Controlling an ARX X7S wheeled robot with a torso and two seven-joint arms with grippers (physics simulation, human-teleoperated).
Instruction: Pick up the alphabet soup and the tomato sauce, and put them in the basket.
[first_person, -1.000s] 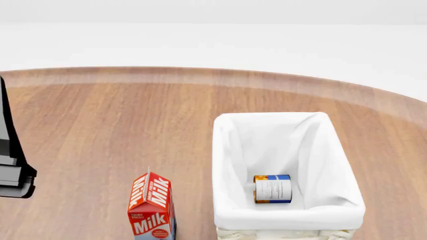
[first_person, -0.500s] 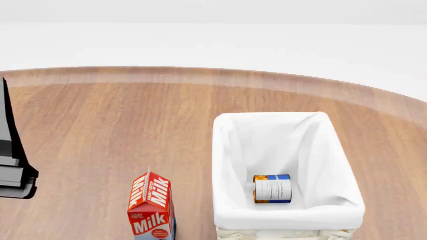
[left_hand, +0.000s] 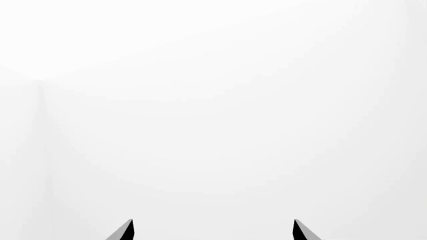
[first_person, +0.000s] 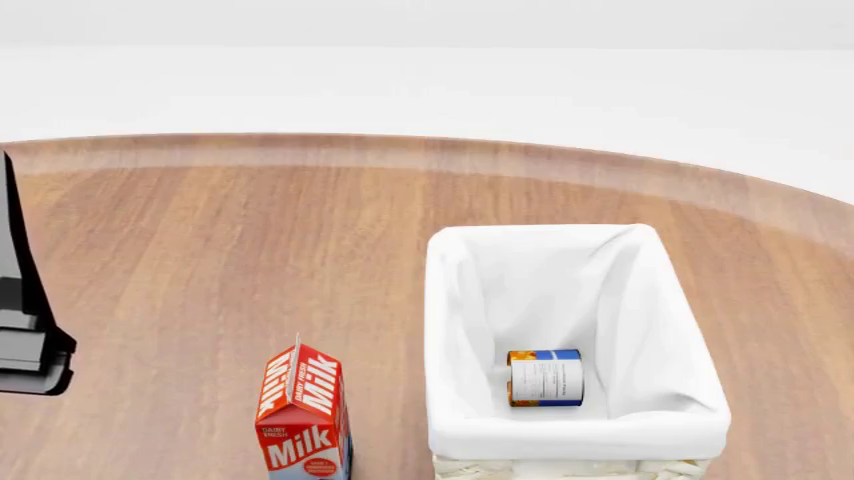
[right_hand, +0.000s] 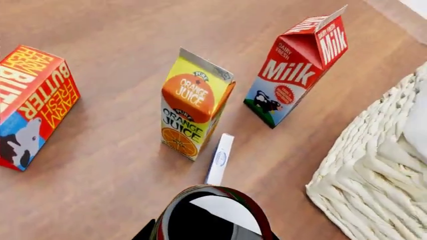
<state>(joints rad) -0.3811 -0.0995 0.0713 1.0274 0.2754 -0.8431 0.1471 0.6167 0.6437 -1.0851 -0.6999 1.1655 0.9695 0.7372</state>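
The alphabet soup (first_person: 546, 377), a blue can with an orange band, lies on its side inside the basket (first_person: 574, 435), a white-lined wicker one. The basket's woven wall (right_hand: 373, 185) also shows in the right wrist view. There, my right gripper (right_hand: 213, 235) is shut on the tomato sauce (right_hand: 217, 217), a can with a red rim and silver lid, held above the wooden table beside the basket. My left gripper (left_hand: 213, 230) is open, its two fingertips far apart with nothing between them, facing blank white. Only part of the left arm (first_person: 27, 340) shows in the head view.
A milk carton (first_person: 304, 415) stands left of the basket and shows again as the milk carton (right_hand: 300, 70). An orange juice carton (right_hand: 193, 107) stands nearby, a small white box (right_hand: 219, 159) lies beside it, and a butter box (right_hand: 33, 100) sits further off. The table's curved far edge (first_person: 427, 150) runs across the back.
The left arm at the head view's edge has barely shifted. The soup can, basket and milk carton have not moved.
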